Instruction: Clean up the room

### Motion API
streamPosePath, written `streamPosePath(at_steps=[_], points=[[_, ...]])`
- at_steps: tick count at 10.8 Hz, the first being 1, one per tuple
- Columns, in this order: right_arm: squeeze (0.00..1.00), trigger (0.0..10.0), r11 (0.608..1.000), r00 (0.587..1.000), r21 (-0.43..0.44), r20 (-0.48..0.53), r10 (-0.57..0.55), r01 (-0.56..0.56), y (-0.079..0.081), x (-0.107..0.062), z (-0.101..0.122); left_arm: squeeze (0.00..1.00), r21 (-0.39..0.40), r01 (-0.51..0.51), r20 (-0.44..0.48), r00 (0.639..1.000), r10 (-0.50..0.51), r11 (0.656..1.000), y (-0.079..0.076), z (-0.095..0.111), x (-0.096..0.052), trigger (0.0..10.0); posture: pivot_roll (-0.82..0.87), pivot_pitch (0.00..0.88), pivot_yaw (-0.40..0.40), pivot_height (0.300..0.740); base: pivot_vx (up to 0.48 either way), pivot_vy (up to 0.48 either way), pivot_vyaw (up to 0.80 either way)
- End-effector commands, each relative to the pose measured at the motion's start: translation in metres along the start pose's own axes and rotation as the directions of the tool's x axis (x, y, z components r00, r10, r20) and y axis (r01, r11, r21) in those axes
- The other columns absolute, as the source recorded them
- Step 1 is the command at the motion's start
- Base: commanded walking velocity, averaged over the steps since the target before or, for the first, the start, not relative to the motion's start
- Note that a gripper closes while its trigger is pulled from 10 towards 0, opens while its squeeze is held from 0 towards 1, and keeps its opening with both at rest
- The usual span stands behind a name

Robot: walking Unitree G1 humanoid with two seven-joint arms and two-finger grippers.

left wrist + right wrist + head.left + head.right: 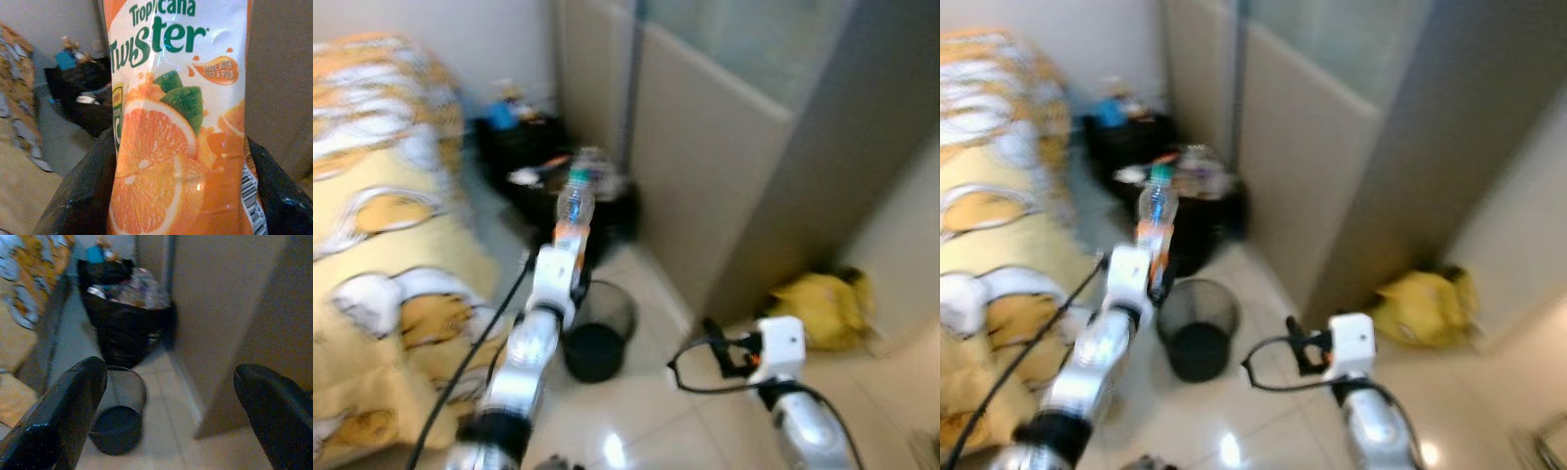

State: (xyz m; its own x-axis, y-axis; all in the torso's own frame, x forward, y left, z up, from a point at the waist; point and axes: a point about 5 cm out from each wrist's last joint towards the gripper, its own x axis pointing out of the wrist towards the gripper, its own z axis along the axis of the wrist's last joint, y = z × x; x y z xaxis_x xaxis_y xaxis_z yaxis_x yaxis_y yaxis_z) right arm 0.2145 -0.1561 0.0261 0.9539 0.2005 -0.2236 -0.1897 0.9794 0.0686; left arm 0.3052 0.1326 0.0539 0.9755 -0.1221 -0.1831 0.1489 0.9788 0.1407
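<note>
Left eye view is blurry, but the left gripper [570, 257] has its fingers clamped around a Tropicana Twister bottle [574, 206], held upright above the black mesh bin [598, 329] on the floor. Right gripper [171, 401] hangs nearby, fingers spread wide with nothing between them.

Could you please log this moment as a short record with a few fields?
setting: bedroom corner, bed on the robot's left, tiled floor
left gripper: raised, shut on bottle with an orange Tropicana Twister label
right gripper: open, held raised, holding nothing
bin: black mesh, on the floor below the bottle
bag: black, full of rubbish, behind the bin
yellow bag: on the floor by the wall, right
</note>
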Motion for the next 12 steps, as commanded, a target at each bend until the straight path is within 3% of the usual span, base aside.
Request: streamPosePath(at_steps=[1,4,8,9,10,12], points=[[0.0,10.0,1.0,1.0,0.002,0.014,-0.019,0.019,-0.002,0.002,0.001,0.0,0.01,0.01,-0.013,1.0,-0.01,1.0,0.002,0.005,0.005,10.0,-0.09,0.0,0.008,0.74,0.435,0.0,0.0],[0.0,10.0,0.998,0.998,0.011,0.036,-0.059,0.058,-0.004,0.004,0.0,0.0,-0.014,0.025,-0.063,0.998,-0.026,1.0,0.008,-0.001,0.009,10.0,-0.12,0.0,0.043,0.74,0.432,0.096,0.0],[0.0,10.0,0.997,0.996,0.022,0.041,-0.077,0.076,0.0,-0.003,-0.003,0.0,-0.004,0.121,-0.105,0.987,-0.121,0.993,0.001,-0.005,0.015,10.0,-0.15,0.0,0.064,0.74,0.0,0.469,-0.76],[0.0,10.0,0.997,0.996,0.021,0.04,-0.081,0.08,0.0,-0.004,-0.005,0.0,-0.048,0.102,-0.119,0.987,-0.108,0.994,0.004,-0.01,0.014,10.0,-0.15,0.0,0.069,0.74,0.0,0.472,-0.75],[0.0,10.0,0.995,0.995,0.031,0.04,-0.094,0.093,0.0,-0.007,-0.006,0.0,-0.036,0.09,-0.145,0.985,-0.094,0.995,0.005,-0.017,0.012,10.0,-0.16,0.0,0.073,0.74,0.0,0.394,-0.71],[0.0,10.0,0.996,0.995,0.023,0.031,-0.092,0.092,0.001,-0.01,-0.008,0.0,-0.053,0.097,-0.17,0.98,-0.105,0.994,0.001,-0.023,0.011,10.0,-0.17,0.0,0.075,0.74,0.0,0.0,0.0]])
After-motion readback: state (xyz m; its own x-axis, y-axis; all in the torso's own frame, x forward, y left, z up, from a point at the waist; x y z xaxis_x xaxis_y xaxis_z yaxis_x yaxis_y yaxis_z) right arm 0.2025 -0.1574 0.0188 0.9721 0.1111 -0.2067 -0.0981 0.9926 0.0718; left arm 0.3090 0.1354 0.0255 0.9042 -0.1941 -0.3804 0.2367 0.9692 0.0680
